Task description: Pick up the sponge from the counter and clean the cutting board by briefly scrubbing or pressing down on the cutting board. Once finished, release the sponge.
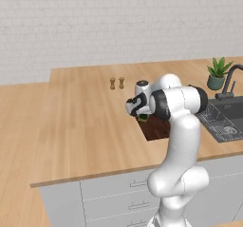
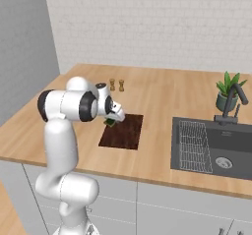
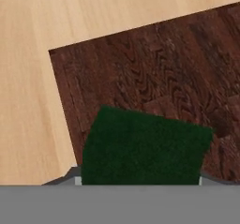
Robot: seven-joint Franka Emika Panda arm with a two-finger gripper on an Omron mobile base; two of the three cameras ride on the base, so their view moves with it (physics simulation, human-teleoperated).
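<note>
Sponge (image 3: 143, 148) fills the lower middle of the hand view, dark green face toward the camera, pinched between the gripper (image 2: 114, 120) fingers, which stand wide apart on its sides. Judged soft, light and springy: a hold across the short sides should compress it slightly yet keep it from slipping. Just beyond it lies the cutting board (image 3: 154, 73), stiff dark wood; sponge hangs over its far-left corner, contact unclear. Counter (image 3: 42, 78) spreads pale at upper left.
</note>
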